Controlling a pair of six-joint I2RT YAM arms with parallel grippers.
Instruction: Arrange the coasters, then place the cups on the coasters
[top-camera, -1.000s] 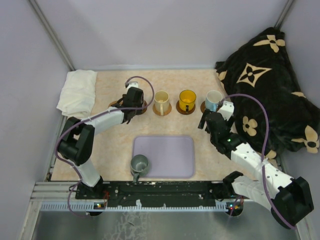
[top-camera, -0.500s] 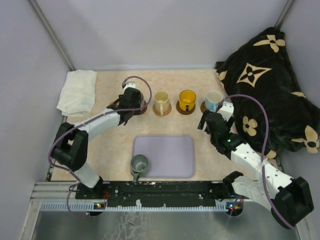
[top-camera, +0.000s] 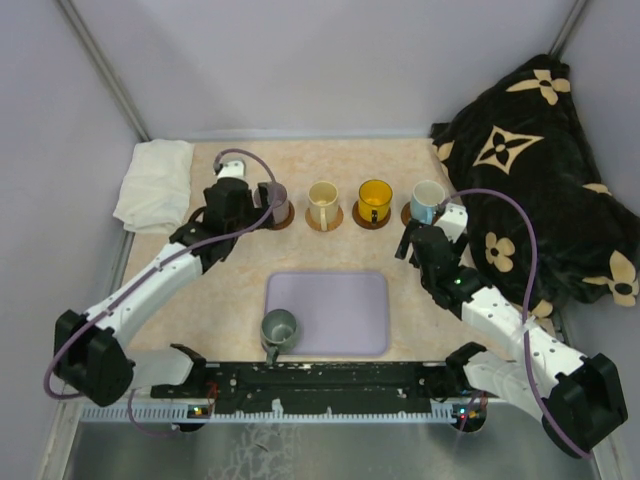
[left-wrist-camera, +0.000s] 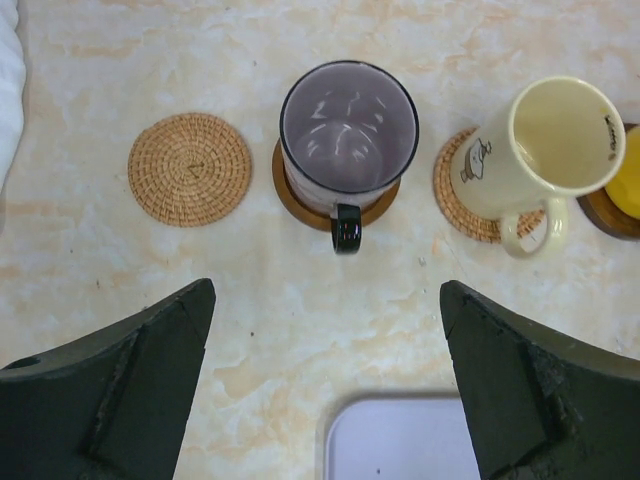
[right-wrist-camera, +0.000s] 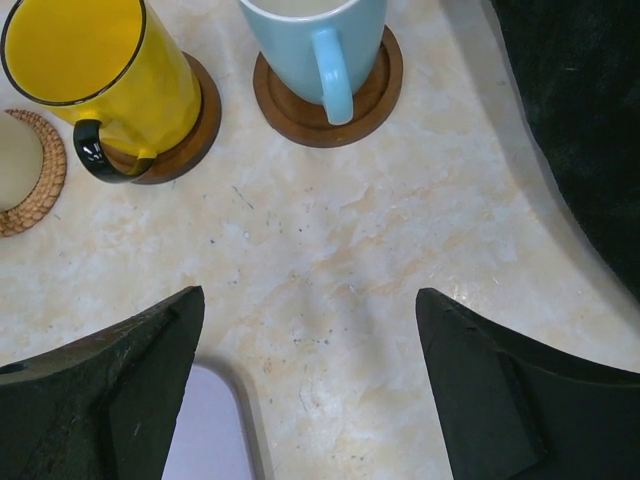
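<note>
The purple-grey cup (left-wrist-camera: 348, 130) stands on a dark brown coaster (left-wrist-camera: 296, 203), free of any grip. My left gripper (left-wrist-camera: 325, 300) is open and sits back from that cup, nothing between its fingers. Left of the cup lies a bare tan woven coaster (left-wrist-camera: 190, 169). On a tan coaster (left-wrist-camera: 456, 195) to the right stands the cream cup (left-wrist-camera: 545, 140). The yellow cup (right-wrist-camera: 80, 50) and the light blue cup with blue handle (right-wrist-camera: 320, 30) each rest on a dark coaster. My right gripper (right-wrist-camera: 308, 300) hangs open just short of them. The grey-green cup (top-camera: 279, 328) stands at the tray's front left corner.
A lavender tray (top-camera: 335, 312) lies in the middle near the arm bases. A folded white cloth (top-camera: 155, 185) sits at the back left. A black patterned blanket (top-camera: 540, 170) is heaped along the right side, close to the light blue cup.
My left gripper has opened, let go of the purple-grey cup on its dark coaster and drawn back to the left. The right arm has not moved.
</note>
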